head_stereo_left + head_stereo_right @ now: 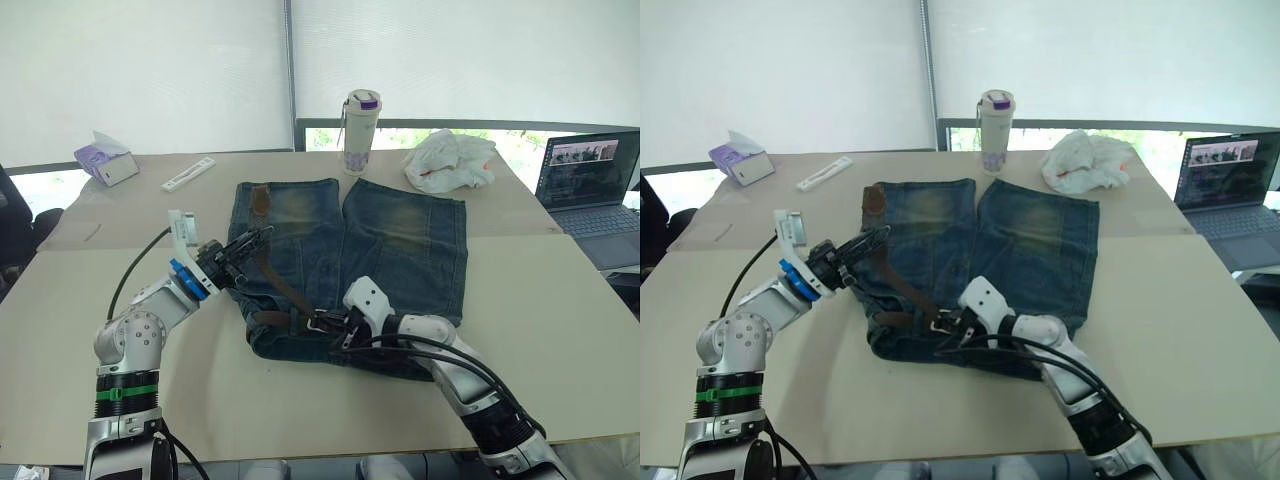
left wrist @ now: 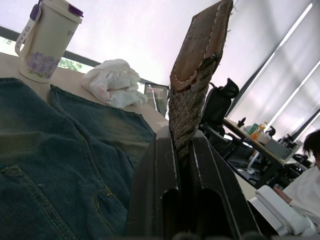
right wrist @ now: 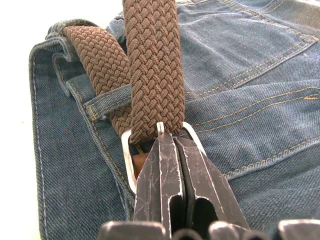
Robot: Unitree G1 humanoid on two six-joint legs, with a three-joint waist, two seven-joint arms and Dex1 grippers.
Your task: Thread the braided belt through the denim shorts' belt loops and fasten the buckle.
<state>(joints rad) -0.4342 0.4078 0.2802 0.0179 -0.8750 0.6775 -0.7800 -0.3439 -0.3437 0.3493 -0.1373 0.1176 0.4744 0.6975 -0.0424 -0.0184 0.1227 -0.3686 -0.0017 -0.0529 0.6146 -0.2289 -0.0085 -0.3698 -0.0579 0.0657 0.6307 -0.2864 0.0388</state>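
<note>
The denim shorts [image 1: 410, 240] lie flat on the table's middle, waistband toward me. The braided belt [image 1: 283, 287] runs under the waistband's belt loops [image 3: 107, 100] at the shorts' left corner, then lifts up and leftward. My left gripper [image 1: 258, 240] is shut on the belt's leather-tipped end [image 2: 197, 60] and holds it above the shorts' left leg. My right gripper [image 3: 172, 137] is shut on the silver buckle [image 3: 126, 155] at the waistband, where the strap passes through the frame.
A floral tumbler [image 1: 360, 130] and a crumpled white bag [image 1: 450, 160] stand behind the shorts. A tissue box [image 1: 106, 160] and a flat white strip [image 1: 188, 173] lie at the back left. An open laptop [image 1: 590, 190] sits at the right.
</note>
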